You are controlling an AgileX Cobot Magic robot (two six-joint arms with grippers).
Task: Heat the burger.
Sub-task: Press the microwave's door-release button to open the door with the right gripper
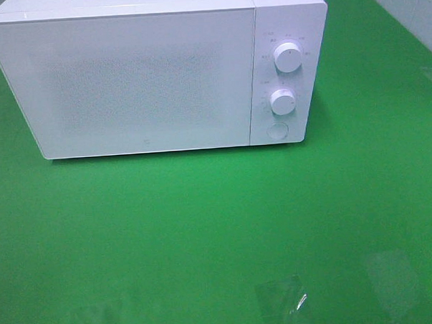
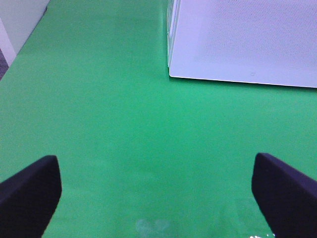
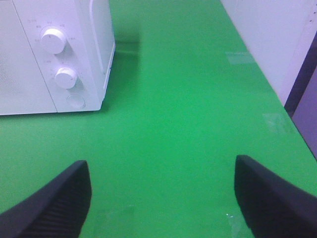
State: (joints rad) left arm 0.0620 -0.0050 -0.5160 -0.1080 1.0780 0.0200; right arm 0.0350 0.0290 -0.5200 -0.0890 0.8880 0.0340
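both spread wide and empty, left gripper (image 2: pixel 154 171), right gripper (image 3: pixel 162 168), closed white microwave (image 1: pixel 147 72)

White microwave (image 1: pixel 141 79) — door shut — green table (image 1: pixel 205 234)

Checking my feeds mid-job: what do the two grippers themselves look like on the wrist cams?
The left gripper shows two matte black fingers with rounded, blunt tips. The right gripper looks the same, and one inner pad has a fine ribbed texture. No cables, markings or arm links are visible; the high exterior view shows neither arm.
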